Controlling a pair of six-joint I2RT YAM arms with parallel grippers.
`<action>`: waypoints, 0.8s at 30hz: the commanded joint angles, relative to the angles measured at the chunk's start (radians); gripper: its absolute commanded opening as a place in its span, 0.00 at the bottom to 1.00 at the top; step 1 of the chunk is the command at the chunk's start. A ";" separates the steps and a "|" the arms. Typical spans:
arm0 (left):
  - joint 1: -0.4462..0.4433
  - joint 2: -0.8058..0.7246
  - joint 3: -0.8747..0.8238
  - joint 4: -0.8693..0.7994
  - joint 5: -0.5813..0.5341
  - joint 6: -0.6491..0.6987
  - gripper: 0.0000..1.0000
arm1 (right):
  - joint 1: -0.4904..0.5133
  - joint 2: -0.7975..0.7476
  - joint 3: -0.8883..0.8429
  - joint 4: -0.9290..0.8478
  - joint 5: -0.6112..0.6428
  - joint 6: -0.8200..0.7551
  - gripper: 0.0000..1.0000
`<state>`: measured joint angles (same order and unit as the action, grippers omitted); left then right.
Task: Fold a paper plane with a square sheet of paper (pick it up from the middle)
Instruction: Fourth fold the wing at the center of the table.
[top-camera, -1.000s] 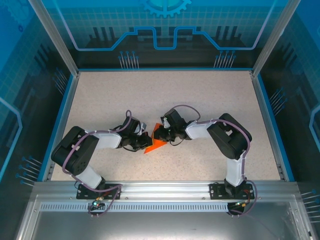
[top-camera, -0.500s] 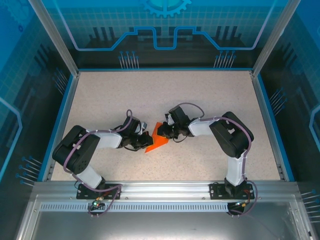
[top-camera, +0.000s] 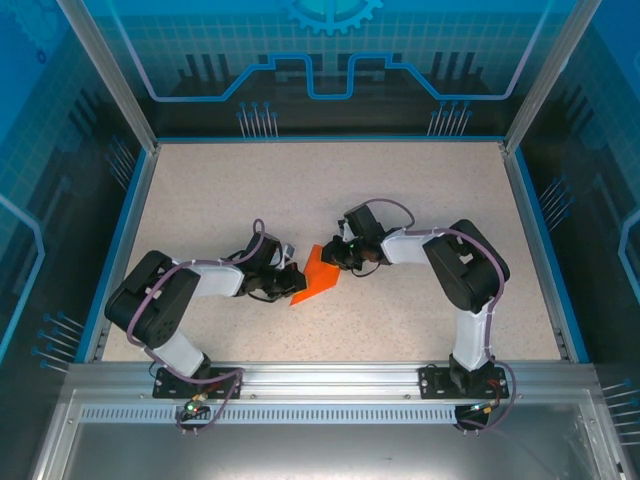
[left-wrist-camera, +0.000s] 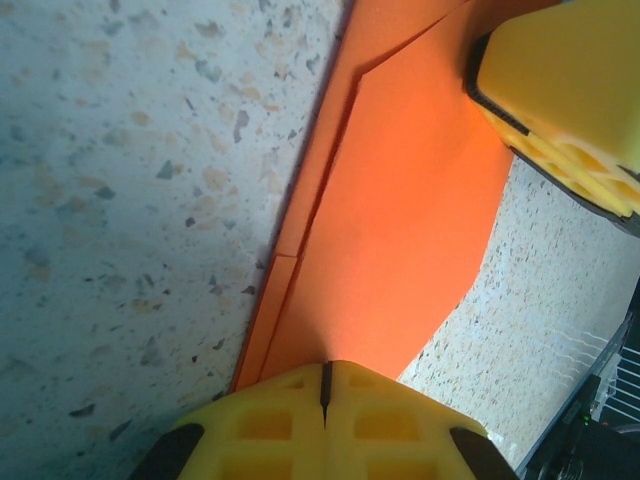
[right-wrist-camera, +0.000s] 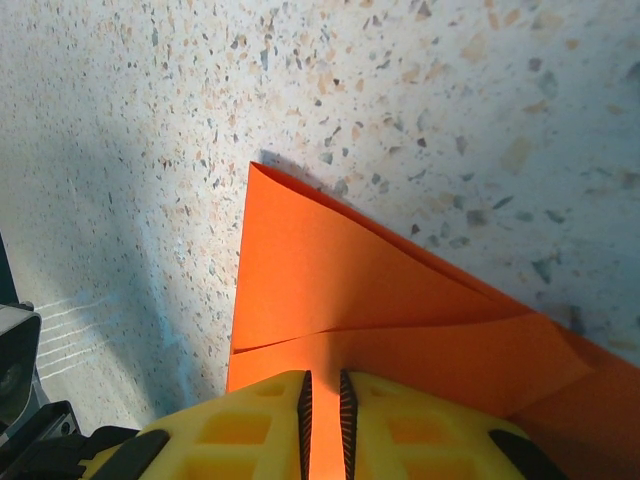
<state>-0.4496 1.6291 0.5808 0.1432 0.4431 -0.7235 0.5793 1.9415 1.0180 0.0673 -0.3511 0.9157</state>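
Observation:
The square sheet of paper (top-camera: 319, 281) is a folded bright orange wedge lying on the speckled table between both arms. My left gripper (top-camera: 293, 282) sits at its left edge, jaws shut tight, tips (left-wrist-camera: 326, 365) down on the orange surface (left-wrist-camera: 400, 200). A layered fold edge runs along the paper's left side there. My right gripper (top-camera: 337, 262) is at the wedge's upper right, and a yellow finger of it (left-wrist-camera: 570, 90) shows in the left wrist view. Its jaws (right-wrist-camera: 322, 375) stand a narrow slit apart over the paper (right-wrist-camera: 330, 280), just behind a crease, clamping nothing.
The speckled tabletop (top-camera: 220, 190) is bounded by a blue rim (top-camera: 122, 230) and transparent enclosure walls. An aluminium rail (top-camera: 330, 378) carries both arm bases at the near edge. Open table lies behind and to both sides of the paper.
My right gripper has drawn back to the right along the paper, leaving more of the orange wedge uncovered. The left gripper has stayed put, shut.

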 joint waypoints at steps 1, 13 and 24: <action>0.002 0.061 -0.056 -0.166 -0.150 0.042 0.03 | -0.043 0.037 0.019 -0.025 0.055 -0.018 0.19; 0.003 0.054 -0.063 -0.170 -0.153 0.042 0.03 | -0.102 0.062 0.032 -0.023 0.038 -0.028 0.19; 0.002 0.046 -0.067 -0.170 -0.153 0.041 0.03 | -0.146 0.071 0.041 -0.021 0.028 -0.045 0.19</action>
<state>-0.4496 1.6279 0.5797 0.1448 0.4427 -0.7231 0.4934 1.9755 1.0496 0.0669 -0.4217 0.9119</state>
